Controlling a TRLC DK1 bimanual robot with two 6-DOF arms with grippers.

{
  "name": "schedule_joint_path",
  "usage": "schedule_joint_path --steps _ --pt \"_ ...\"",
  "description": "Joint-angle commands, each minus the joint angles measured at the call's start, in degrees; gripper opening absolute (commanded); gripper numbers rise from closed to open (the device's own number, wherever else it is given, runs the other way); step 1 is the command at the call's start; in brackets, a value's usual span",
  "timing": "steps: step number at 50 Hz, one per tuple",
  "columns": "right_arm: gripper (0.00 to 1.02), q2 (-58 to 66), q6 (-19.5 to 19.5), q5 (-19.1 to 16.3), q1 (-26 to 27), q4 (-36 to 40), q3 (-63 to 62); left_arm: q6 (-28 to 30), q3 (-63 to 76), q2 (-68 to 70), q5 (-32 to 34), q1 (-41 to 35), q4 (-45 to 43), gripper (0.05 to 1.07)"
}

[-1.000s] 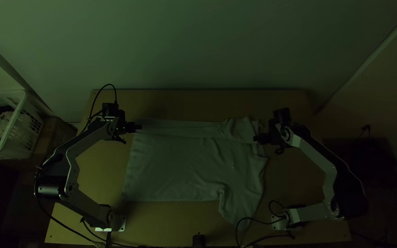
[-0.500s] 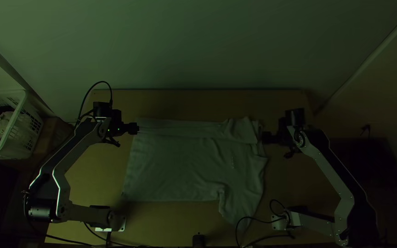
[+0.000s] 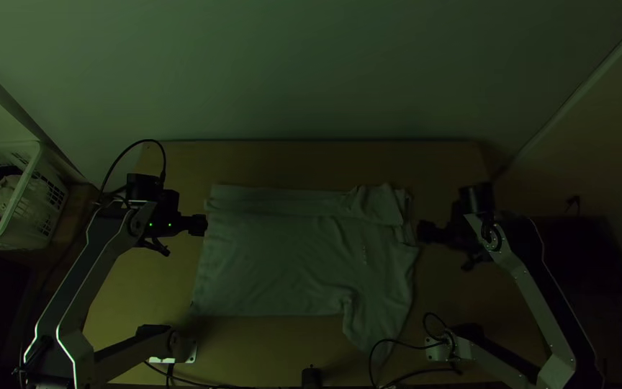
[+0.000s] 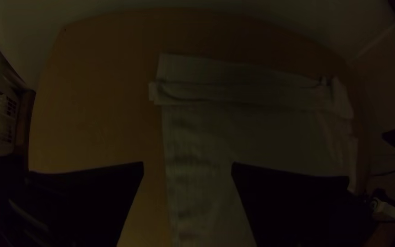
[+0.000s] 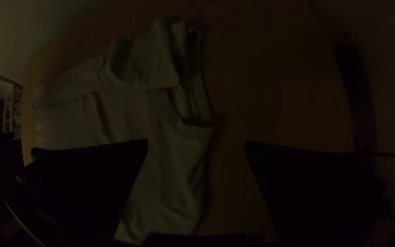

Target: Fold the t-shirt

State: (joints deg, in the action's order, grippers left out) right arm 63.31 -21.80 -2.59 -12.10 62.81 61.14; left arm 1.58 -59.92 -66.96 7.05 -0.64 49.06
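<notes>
Pretty dim in here, but the light wooden worktop [image 3: 311, 160] is easy enough to make out, with a pale wall [image 3: 311, 72] rising behind its far edge. Off past the left edge there's a white slatted basket [image 3: 50, 196] with some cloth in it. A few black cables [image 3: 379, 346] run around by the near edge.

Both arms have their elbows bent way out past the side edges. The left gripper [image 3: 197, 225] points in toward the right edge, right by the hem end of the shirt. In the left wrist view its jaws are wide apart, with the hem-side border lying across the gap. The right gripper [image 3: 426, 232] faces the opposite way, near the collar end, and its jaws are well apart too.

The t-shirt [image 3: 282, 259] sits around the middle of the worktop, mostly flat. Its long axis runs left to right, roughly parallel to the far edge, hem toward the left edge and neck opening toward the right. The side nearest the far edge is folded over in a long strip, with the sleeve part lying rumpled at the collar end. The other sleeve [image 3: 372, 328] sticks out toward the near edge.
</notes>
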Motion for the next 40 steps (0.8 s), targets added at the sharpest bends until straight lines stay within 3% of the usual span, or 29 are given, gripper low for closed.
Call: schedule_joint_path --steps 1,15,40 --pt "0.98 -2.49 -5.27 -2.86 -1.88 4.96 1.35 2.46 3.85 4.12 -0.46 -0.23 3.24 1.02" --pt "0.98 -3.63 -5.8 -5.94 -6.45 15.42 -2.08 2.11 7.54 7.63 -0.72 -0.15 17.39 1.02" --pt "0.95 -4.6 -4.21 -10.59 -12.78 14.89 -16.67 7.2 14.13 9.48 -3.27 -2.7 23.63 1.02"
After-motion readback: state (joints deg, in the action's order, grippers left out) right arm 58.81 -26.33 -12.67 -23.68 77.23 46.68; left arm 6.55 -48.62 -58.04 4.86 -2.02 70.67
